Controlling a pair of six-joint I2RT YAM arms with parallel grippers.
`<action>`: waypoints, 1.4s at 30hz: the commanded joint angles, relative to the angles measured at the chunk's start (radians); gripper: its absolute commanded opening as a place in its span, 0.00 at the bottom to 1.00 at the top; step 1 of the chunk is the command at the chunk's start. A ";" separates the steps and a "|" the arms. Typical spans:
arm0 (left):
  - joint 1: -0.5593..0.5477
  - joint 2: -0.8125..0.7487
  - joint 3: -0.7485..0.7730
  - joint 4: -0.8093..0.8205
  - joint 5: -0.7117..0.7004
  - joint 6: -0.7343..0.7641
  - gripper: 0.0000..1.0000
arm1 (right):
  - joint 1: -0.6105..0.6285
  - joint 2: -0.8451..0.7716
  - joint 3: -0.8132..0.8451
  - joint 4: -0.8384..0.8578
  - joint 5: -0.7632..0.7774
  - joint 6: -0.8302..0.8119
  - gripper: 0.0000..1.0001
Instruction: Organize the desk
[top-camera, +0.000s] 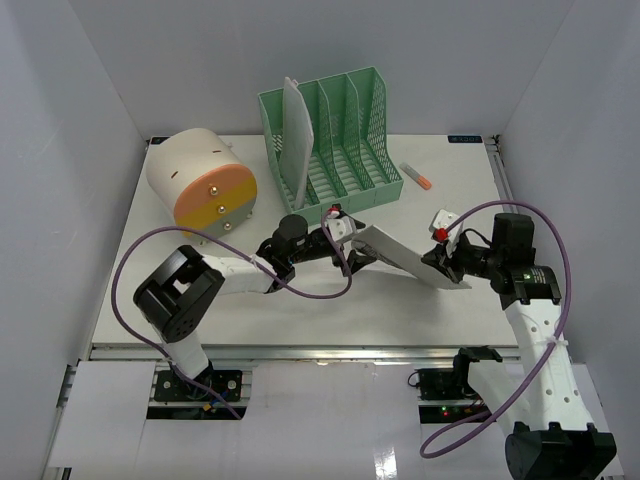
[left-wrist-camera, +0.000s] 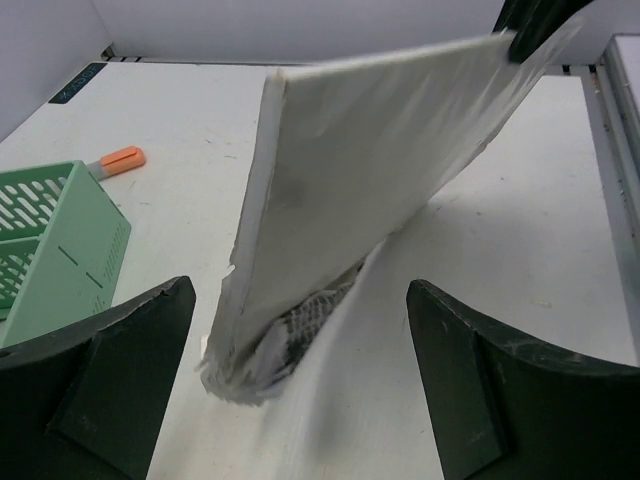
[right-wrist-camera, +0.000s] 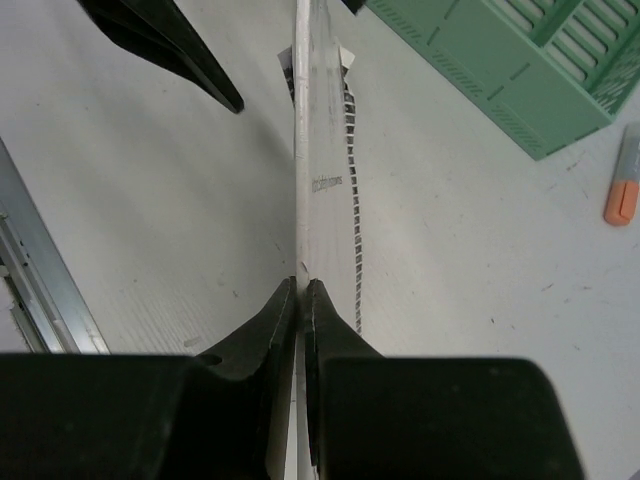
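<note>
Above the white desk (top-camera: 300, 300) a thin white notepad (top-camera: 405, 255) is held in the air, tilted, with a frayed lower corner. My right gripper (top-camera: 447, 262) is shut on the pad's right end; in the right wrist view its jaws (right-wrist-camera: 301, 285) pinch the pad's edge (right-wrist-camera: 315, 150). My left gripper (top-camera: 345, 235) is open at the pad's left end. In the left wrist view the pad's corner (left-wrist-camera: 370, 170) sits between the wide-spread fingers (left-wrist-camera: 130, 350) of that gripper (left-wrist-camera: 300, 290), touching neither.
A green mesh file rack (top-camera: 340, 140) stands at the back, with another white pad (top-camera: 297, 135) upright in its left slot. An orange-capped marker (top-camera: 417, 177) lies right of the rack. A round cream and orange drawer box (top-camera: 200, 180) sits back left. The metal rail (right-wrist-camera: 30, 290) runs along the front.
</note>
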 joint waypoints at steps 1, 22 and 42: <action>0.002 0.023 0.071 0.041 0.112 0.089 0.91 | 0.003 -0.029 0.093 -0.068 -0.129 -0.079 0.08; 0.005 -0.251 0.158 -0.547 0.182 0.290 0.00 | 0.089 0.099 0.192 -0.037 -0.127 -0.153 0.73; 0.007 -0.358 0.306 -0.891 0.002 0.371 0.20 | 0.589 0.360 0.387 0.006 0.356 -0.047 0.08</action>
